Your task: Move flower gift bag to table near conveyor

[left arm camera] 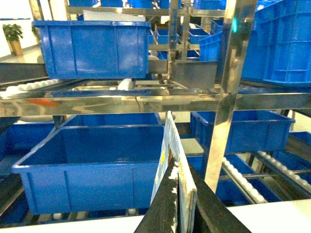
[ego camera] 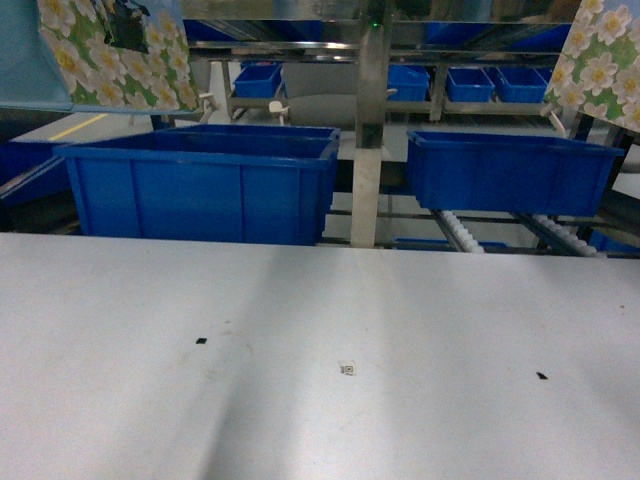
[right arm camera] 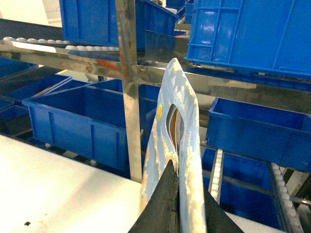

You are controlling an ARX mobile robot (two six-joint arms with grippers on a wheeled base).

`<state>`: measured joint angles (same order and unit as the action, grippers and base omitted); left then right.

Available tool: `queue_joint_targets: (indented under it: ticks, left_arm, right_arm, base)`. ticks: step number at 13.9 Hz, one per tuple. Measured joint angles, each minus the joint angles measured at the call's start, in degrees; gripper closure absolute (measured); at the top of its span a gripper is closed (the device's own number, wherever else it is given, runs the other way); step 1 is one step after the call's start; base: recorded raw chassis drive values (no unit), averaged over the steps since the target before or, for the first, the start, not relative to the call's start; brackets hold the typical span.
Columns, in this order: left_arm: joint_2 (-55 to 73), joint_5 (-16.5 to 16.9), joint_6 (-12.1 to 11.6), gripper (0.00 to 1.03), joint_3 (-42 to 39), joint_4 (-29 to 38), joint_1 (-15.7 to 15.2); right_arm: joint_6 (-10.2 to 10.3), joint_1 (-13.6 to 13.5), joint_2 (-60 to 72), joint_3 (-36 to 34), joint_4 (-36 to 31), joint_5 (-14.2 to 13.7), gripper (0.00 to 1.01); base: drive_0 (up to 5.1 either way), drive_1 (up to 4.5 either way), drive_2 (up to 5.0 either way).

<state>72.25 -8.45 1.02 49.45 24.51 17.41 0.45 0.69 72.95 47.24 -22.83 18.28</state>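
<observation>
two flower gift bags were held up high, one at each top corner of the head view: the left bag (ego camera: 110, 50) and the right bag (ego camera: 600, 60), both cut off by the edges. each bag stood tall, top edge up. the left jaws (left arm camera: 176, 194) and right jaws (right arm camera: 176, 189) were clamped on the bag tops. below, the table (ego camera: 320, 330) lay wide, just before the conveyor (ego camera: 480, 232) and blue bins (ego camera: 200, 180)

Warehouse picking area — steel roller conveyor (ego camera: 520, 232) racking, rows of blue plastic bins (ego camera: 200, 185) — behind a white worktop (ego camera: 320, 370).
</observation>
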Motion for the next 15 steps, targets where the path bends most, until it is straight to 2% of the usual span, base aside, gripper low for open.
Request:
queue_joint_targets:
  ticks: [15]
  left_arm:
    - [0.0, 0.55, -0.02, 1.01, 0.0, 0.02, 0.66]
  right_arm:
    - [0.0, 0.15, 0.13, -0.07, 0.26, -0.39, 0.99]
  base:
    - [-5.0, 2.41, 2.4]
